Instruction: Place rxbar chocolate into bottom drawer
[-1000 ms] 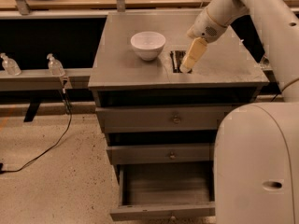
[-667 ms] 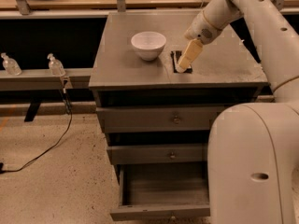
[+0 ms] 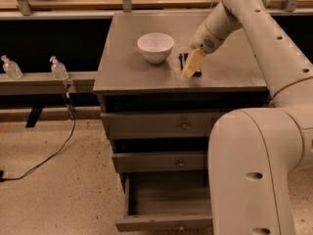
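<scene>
The rxbar chocolate (image 3: 183,60) lies flat on the grey cabinet top (image 3: 132,67), just right of the white bowl; only its dark edges show beside the gripper. My gripper (image 3: 191,68) points down onto the bar, at or touching it, and covers most of it. The bottom drawer (image 3: 161,223) is pulled open below, and its grey inside looks bare. My arm's large white body hides the drawer's right part.
A white bowl (image 3: 155,47) stands on the cabinet top left of the bar. The two upper drawers (image 3: 161,125) are shut. Two clear bottles (image 3: 58,68) stand on a ledge at left. A black cable (image 3: 54,153) runs across the floor.
The gripper has shifted slightly left and down over the bar. The arm's lower body fills more of the right side. The bar and the bowl have not moved.
</scene>
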Action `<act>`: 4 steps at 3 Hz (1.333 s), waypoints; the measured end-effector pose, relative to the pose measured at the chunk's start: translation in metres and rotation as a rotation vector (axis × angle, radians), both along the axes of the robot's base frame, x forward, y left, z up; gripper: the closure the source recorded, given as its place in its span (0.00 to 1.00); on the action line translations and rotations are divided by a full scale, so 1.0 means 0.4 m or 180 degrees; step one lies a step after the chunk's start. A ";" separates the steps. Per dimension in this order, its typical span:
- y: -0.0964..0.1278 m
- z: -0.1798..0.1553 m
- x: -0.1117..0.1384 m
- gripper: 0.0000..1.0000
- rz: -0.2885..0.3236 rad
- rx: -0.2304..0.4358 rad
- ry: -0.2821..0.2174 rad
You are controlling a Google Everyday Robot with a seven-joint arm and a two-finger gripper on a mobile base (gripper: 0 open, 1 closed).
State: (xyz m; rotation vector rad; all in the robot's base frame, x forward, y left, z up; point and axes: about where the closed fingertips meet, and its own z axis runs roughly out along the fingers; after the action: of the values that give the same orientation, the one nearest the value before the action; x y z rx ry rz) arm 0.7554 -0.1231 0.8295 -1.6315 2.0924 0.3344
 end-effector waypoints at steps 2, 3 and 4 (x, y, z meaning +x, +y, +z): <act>-0.008 -0.034 0.000 0.48 0.0004 -0.0027 0.0049; -0.008 -0.020 0.000 0.71 0.0004 -0.0027 0.0048; -0.016 0.007 -0.019 1.00 0.0031 0.0044 0.0014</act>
State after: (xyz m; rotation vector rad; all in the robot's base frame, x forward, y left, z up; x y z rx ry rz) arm 0.7479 -0.1293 0.8325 -1.6348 2.0817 0.3551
